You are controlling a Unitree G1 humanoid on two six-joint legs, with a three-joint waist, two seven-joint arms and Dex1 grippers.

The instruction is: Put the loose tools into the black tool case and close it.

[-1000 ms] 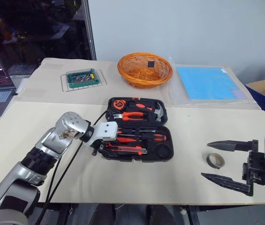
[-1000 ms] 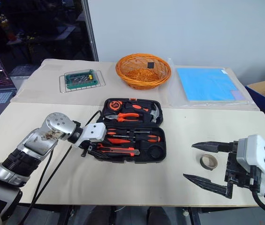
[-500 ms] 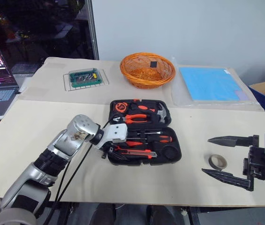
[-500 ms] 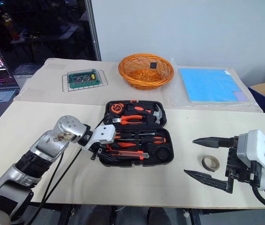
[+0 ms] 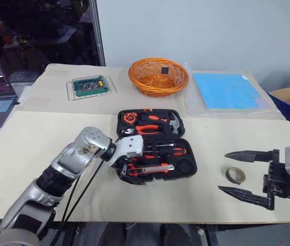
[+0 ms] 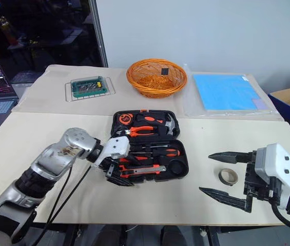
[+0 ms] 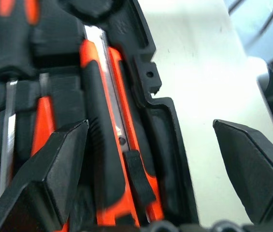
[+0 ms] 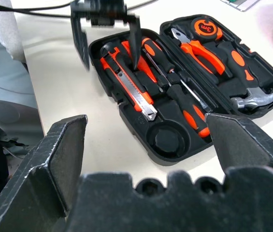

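Tool case [image 5: 155, 143] open — left gripper [image 8: 108, 35] seemingly spread.

Black tool case [image 8: 141, 123]: matt moulded plastic. Utility knife [image 8: 126, 84]: plastic body, bare metal blade. Basket [image 5: 158, 76]: woven wicker.

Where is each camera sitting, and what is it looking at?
Head eyes: look down from the head over the beige table; both arms show.
Left wrist: sits on the left arm, looking past the open left gripper at the black-and-orange utility knife.
Right wrist: looks past the open right gripper.
Shared: the open black plastic tool case.
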